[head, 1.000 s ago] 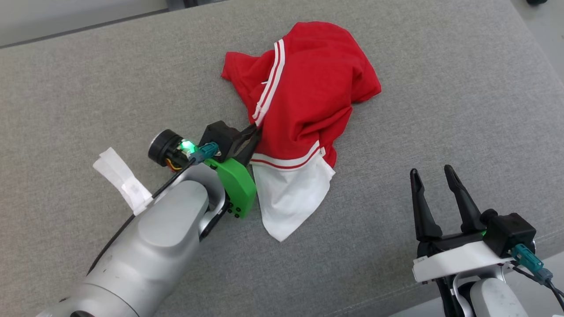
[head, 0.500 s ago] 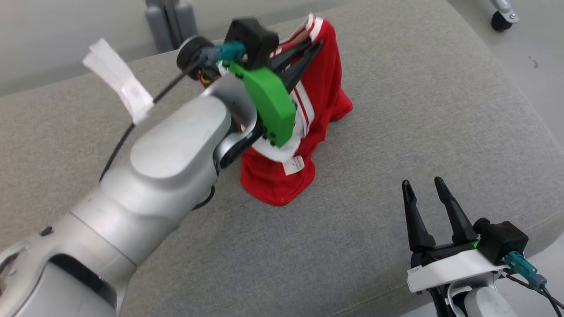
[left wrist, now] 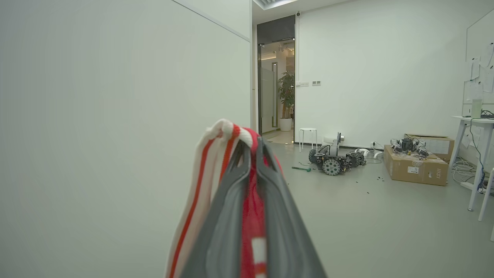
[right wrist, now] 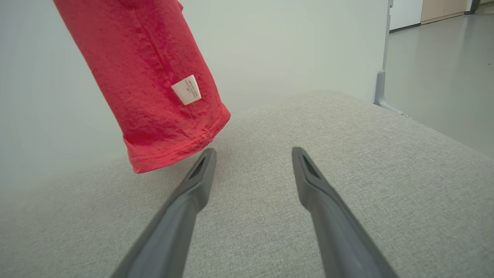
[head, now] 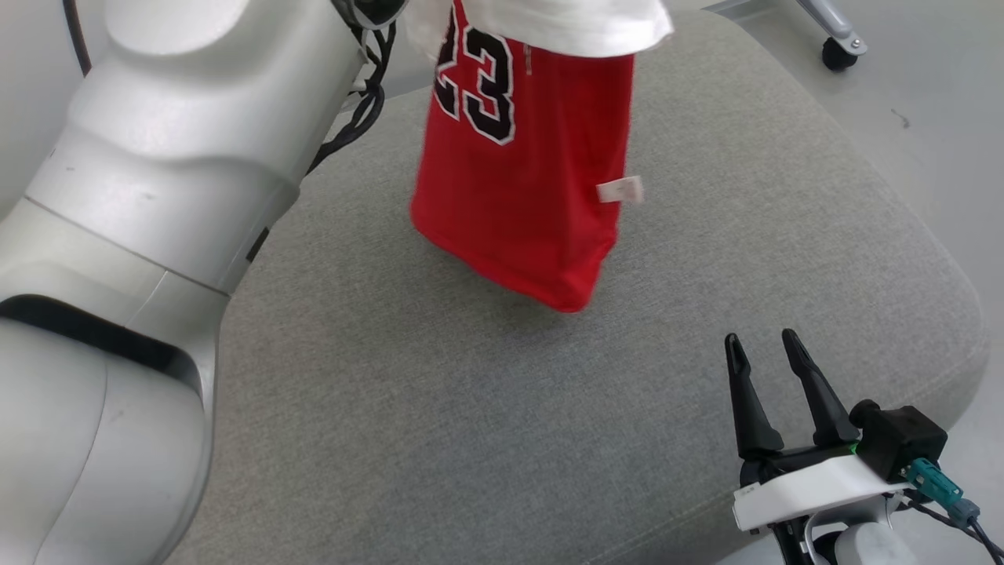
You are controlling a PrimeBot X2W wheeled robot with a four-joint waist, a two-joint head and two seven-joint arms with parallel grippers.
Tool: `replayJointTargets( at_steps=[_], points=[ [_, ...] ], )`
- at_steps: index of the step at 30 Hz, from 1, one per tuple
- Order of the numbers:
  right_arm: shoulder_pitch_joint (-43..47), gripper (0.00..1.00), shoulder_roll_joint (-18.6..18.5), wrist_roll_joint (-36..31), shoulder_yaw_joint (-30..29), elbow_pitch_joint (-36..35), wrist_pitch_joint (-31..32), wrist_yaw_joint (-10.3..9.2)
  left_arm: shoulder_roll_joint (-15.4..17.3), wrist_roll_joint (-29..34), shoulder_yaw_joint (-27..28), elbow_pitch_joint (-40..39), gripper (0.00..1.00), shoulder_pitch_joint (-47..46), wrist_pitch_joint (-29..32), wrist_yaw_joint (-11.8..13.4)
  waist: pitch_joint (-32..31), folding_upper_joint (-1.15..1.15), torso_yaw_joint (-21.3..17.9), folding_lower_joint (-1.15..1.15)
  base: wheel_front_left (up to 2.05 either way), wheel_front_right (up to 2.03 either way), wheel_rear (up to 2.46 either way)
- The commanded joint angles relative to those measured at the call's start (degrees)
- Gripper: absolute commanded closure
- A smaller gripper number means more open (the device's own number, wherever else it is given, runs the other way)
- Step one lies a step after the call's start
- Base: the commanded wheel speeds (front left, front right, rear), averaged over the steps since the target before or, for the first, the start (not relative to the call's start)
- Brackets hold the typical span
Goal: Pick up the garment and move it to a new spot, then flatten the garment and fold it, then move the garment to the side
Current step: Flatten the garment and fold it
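Above grey cushion (head: 471, 431), L gripper (left wrist: 252, 144) clamps red garment (head: 518, 196) by striped edge, rest hanging; R gripper (head: 761, 337) fingers wide apart, empty.

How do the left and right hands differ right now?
The left hand is shut on the striped edge of the jersey; the right hand is open and empty. The left hand is held high, the jersey hanging from it; the right hand sits low over the grey cushion. Both have long dark fingers.

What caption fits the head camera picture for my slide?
Red number 23 jersey hangs from the left arm over the grey cushion; open right gripper sits at lower right.
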Motion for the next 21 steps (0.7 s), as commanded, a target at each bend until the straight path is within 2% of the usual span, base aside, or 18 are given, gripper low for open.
replayJointTargets(
  at_steps=[1, 3, 7, 10, 14, 19, 21],
  points=[
    [1.1, 0.0, -0.1, -0.6, -0.5, -0.2, 0.0, 0.01, 0.0, -1.4, 0.5, 0.9, 1.0, 1.9, -0.7, 0.1, -1.2, 0.0, 1.9, 0.0, 0.0, 0.0, 0.0],
    [1.4, 0.0, -0.1, -0.8, -0.9, -0.2, 0.0, 0.01, -0.1, -3.1, 0.7, 1.7, 1.0, 5.7, -0.6, 0.0, -2.0, 0.0, 3.5, 0.0, 0.0, 0.0, 0.0],
    [2.4, 0.0, -0.1, -1.3, -1.7, -0.2, 0.0, 0.01, 2.4, -7.2, 0.9, 2.8, 1.0, 17.1, 0.4, 0.0, -3.3, 0.0, 7.1, 0.0, 0.0, 0.0, 0.0],
    [2.8, 0.0, -0.1, -2.0, -2.3, -0.2, 0.0, 0.01, 4.6, -8.9, 0.5, 4.6, 1.0, 27.3, 0.4, 2.2, -3.8, 0.0, 10.3, 0.0, 0.0, 0.0, 0.0],
    [2.6, 0.0, -0.1, -3.0, -2.2, -0.5, 0.0, 0.01, 7.4, -11.3, 1.4, 6.7, 1.0, 37.1, -0.1, 3.2, -3.5, 0.0, 14.0, 0.0, 0.0, 0.0, 0.0],
    [1.5, 0.0, -0.1, -4.0, -1.7, -0.5, 0.0, 0.01, 10.1, -12.0, 2.3, 9.4, 1.0, 42.5, -2.6, 3.7, -2.4, 0.0, 16.9, 0.0, 0.0, 0.0, 0.0],
    [1.1, 0.0, -0.1, -4.4, -1.5, -0.5, 0.0, 0.01, 10.3, -12.9, 3.2, 9.8, 1.0, 43.1, -3.4, 3.0, -1.9, 0.0, 17.6, 0.0, 0.0, 0.0, 0.0]
  ],
)
